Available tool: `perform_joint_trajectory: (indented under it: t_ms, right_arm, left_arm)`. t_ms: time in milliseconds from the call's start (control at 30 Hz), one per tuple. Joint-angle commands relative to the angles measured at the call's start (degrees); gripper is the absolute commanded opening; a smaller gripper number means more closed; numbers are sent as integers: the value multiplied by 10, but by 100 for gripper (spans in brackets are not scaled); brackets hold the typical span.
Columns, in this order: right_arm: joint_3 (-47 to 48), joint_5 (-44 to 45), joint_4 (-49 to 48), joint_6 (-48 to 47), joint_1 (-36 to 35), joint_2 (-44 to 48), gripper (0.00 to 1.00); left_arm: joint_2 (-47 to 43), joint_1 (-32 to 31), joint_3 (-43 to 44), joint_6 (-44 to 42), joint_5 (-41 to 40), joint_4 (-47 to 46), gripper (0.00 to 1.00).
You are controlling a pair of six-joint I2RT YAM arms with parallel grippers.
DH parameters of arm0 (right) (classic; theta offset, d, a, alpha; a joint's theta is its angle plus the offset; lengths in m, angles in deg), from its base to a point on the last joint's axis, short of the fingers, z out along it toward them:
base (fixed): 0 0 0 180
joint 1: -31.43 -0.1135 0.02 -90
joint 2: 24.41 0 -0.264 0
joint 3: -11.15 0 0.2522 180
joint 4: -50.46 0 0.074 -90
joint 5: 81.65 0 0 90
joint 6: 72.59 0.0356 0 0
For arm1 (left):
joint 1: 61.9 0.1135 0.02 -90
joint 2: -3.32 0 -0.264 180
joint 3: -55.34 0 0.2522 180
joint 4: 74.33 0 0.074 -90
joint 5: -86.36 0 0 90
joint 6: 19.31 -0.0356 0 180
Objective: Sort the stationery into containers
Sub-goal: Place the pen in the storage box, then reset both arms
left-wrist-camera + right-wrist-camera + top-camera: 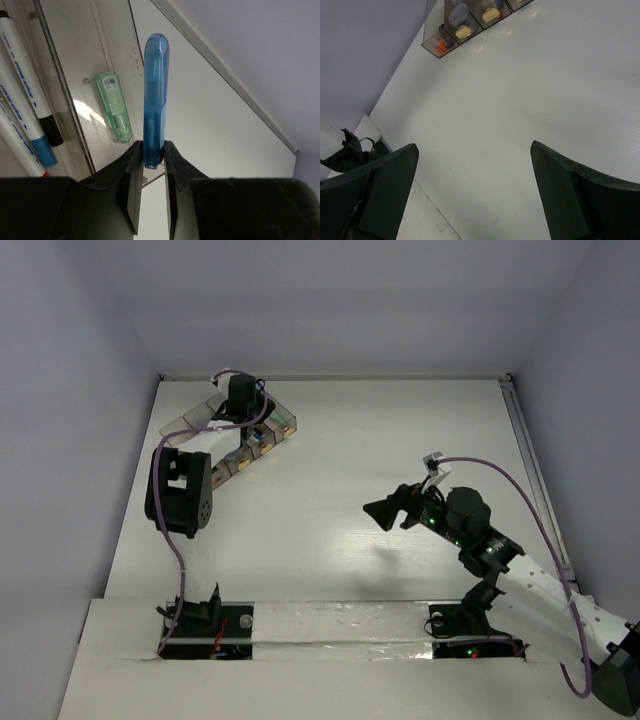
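My left gripper (153, 150) is shut on a blue correction tape, holding it by one end above the row of clear bins (268, 430) at the table's far left. A pale-green correction tape lies in the bin below it. Several white pens (25, 107) with black, blue and red tips lie in the bin to the left. In the top view the left gripper (240, 400) is over the bins. My right gripper (475, 155) is open and empty above bare table; it also shows in the top view (385, 512). The bins show in the right wrist view (465, 22).
The bins' thin dividing wall (65, 95) runs between the pens and the green correction tape. Grey-blue rolls, yellow-ended and orange-ended items sit in the bins (462, 30). The table's far edge meets the wall (235, 85). The left arm's base (350, 150) is at the near edge.
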Motion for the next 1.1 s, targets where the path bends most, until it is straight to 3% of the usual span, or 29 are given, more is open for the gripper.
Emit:
perform_joint_trajectory:
  t_ms: [0, 233, 267, 467, 500, 533, 767, 900, 1067]
  right_arm:
    - [16, 7, -19, -9, -1, 12, 100]
    - [28, 17, -2, -16, -1, 22, 100]
    - [30, 20, -1, -17, -1, 22, 100]
    - [44, 32, 19, -26, -1, 28, 100]
    - [49, 34, 22, -29, -1, 29, 100]
    - [52, 37, 29, -31, -1, 34, 100]
    - [74, 67, 47, -46, -1, 54, 100]
    - [97, 104, 75, -66, -1, 64, 100]
    - [142, 159, 102, -92, -1, 76, 100]
  left_arm:
    - [1, 4, 14, 16, -6, 2, 0]
    - [1, 4, 9, 22, -14, 11, 0]
    - [-3, 4, 6, 25, -15, 9, 11]
    - [-25, 4, -23, 38, -26, -7, 33]
    - [-31, 4, -24, 36, -26, -6, 81]
    - [-34, 4, -26, 37, -27, -6, 99]
    - [-94, 4, -51, 18, -8, -44, 99]
    - [-198, -11, -95, -14, 5, -119, 99]
    - [-295, -53, -81, -93, 23, -118, 99]
